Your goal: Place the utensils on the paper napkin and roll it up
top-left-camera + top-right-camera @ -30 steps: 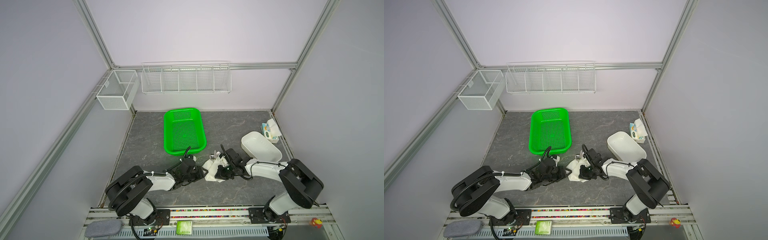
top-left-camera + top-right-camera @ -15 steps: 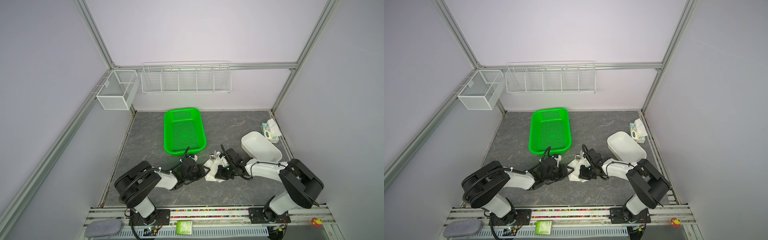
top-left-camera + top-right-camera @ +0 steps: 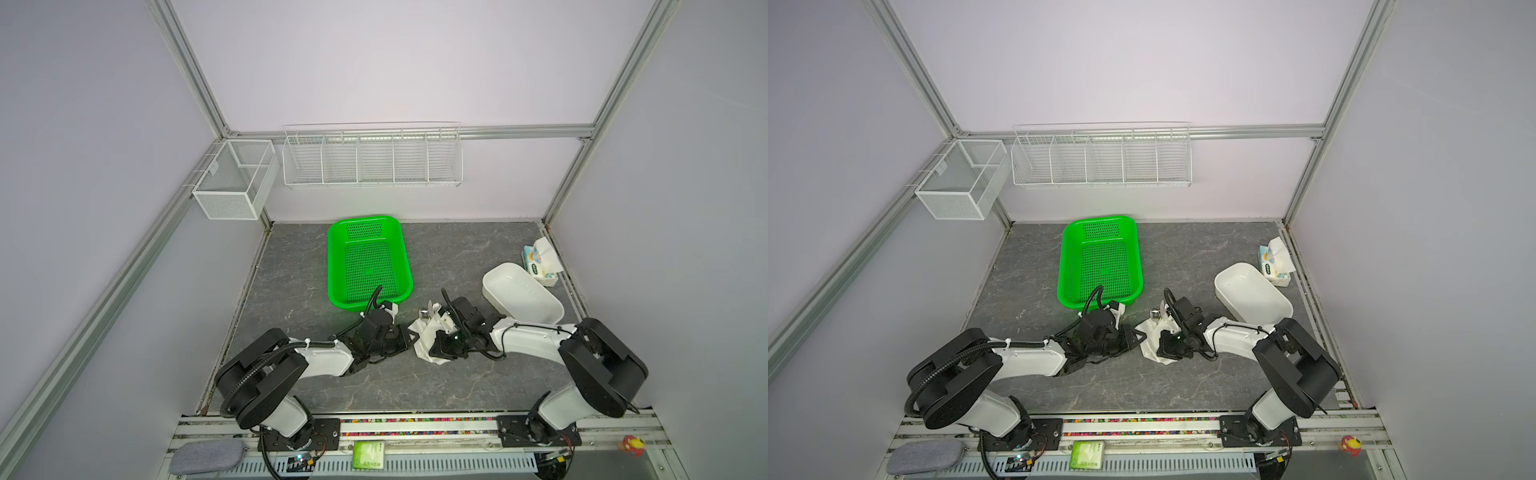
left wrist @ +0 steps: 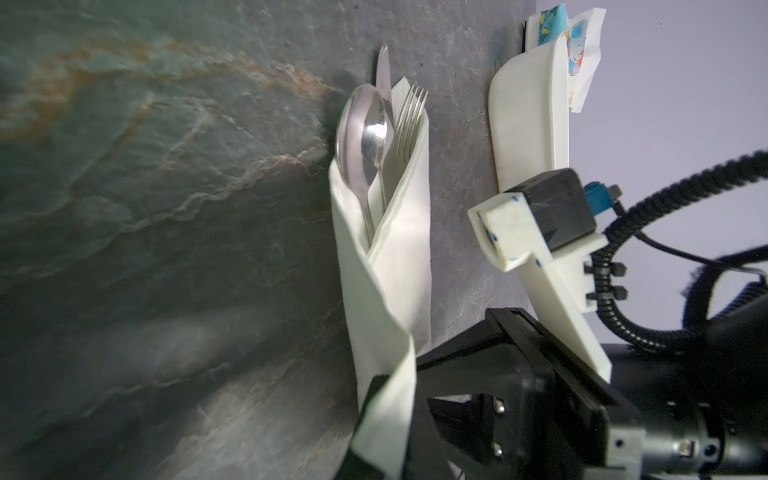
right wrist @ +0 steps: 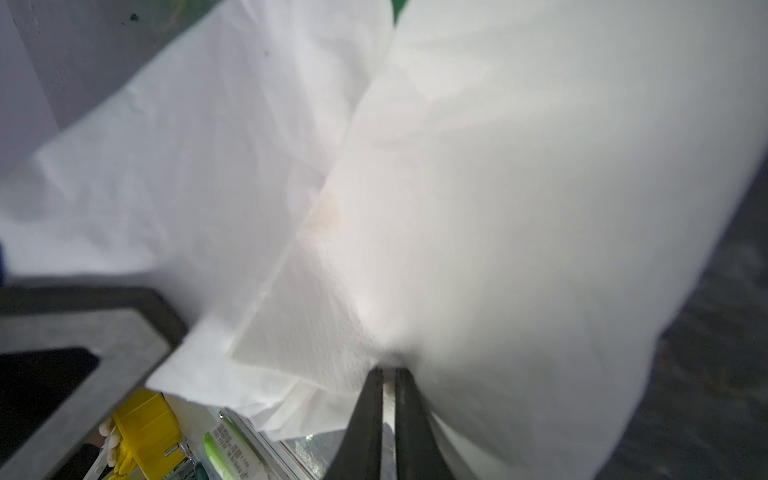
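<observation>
The paper napkin (image 3: 426, 332) lies on the gray table (image 3: 436, 386), near the middle, between the two arms. It is wrapped around the utensils (image 3: 430, 309) like a loose white roll. In both top views the shiny tops stick out of the roll at its 12 o'clock end. The left wrist view shows them up close: the spoon (image 4: 365, 133), the fork (image 4: 409, 120) and the tip of the knife (image 4: 383, 70) all peek out of the paper.

The left gripper (image 3: 409, 338) is at the napkin's 9 o'clock side. Its jaws are shut tight, and the napkin's end looks pinched between them. The right gripper (image 3: 434, 349) is at the napkin's 4 o'clock side. In the right wrist view its two dark fingers (image 5: 368, 415) are pressed almost together, with a thin bit of the white paper between them.

A green basket (image 3: 368, 262) sits at 11 o'clock from the napkin. A white dish (image 3: 519, 295) sits at 2 o'clock. A small tissue pack (image 3: 538, 266) is just beside the dish, at its 1 o'clock.
</observation>
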Robot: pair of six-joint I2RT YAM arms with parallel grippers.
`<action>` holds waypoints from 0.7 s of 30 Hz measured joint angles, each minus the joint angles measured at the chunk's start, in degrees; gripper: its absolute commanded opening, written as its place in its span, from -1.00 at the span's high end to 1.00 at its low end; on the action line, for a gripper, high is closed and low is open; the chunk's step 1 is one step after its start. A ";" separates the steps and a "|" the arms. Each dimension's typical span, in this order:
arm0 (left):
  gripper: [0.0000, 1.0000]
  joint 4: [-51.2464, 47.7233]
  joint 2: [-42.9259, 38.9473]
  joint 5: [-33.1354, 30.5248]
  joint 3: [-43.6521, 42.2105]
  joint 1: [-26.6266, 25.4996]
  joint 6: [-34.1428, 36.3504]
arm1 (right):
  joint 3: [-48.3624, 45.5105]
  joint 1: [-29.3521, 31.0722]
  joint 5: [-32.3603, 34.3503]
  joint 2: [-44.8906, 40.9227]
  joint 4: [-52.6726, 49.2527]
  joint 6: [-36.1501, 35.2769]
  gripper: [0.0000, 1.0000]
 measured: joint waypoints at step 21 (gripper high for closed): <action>0.88 -7.89 4.04 5.25 10.05 -0.02 8.33 | 0.00 0.00 1.31 -2.43 -2.49 -0.04 0.72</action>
